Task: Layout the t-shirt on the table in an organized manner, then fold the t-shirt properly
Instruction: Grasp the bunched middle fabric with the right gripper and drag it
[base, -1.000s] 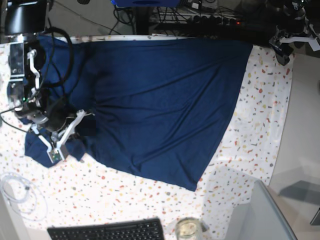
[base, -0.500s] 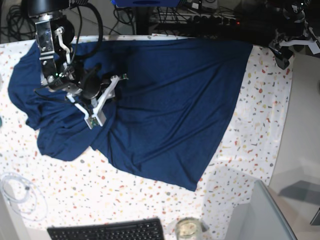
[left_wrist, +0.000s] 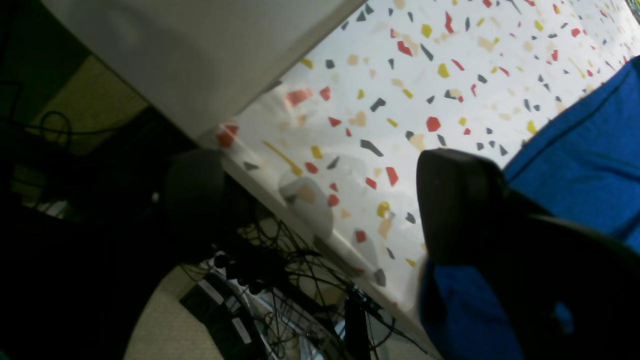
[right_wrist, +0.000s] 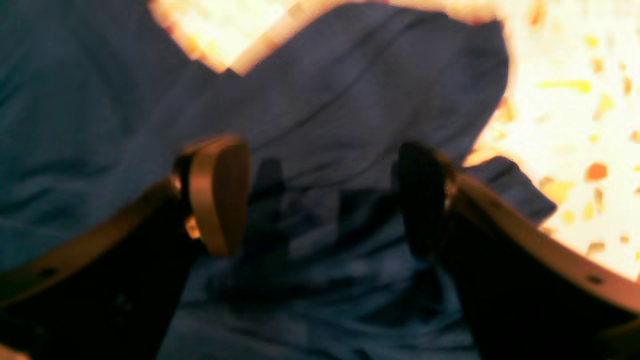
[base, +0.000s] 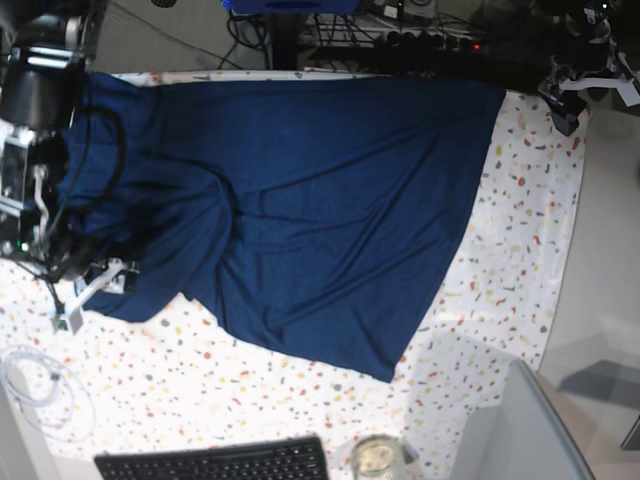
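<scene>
setting: robotics lab / test bench, not a home
work surface: speckled terrazzo-pattern table (base: 520, 230), used as a manipulation bench
rig: robot arm (base: 35, 150) mounted at the table edge, loose wiring on it
cabling: tangle of cables (left_wrist: 280, 280) under the table, power strip (base: 430, 38) behind the far edge
desk gear: black keyboard (base: 215, 462) and coiled white cable (base: 35, 390) on the near side
other: glass jar (base: 376, 457) beside the keyboard
</scene>
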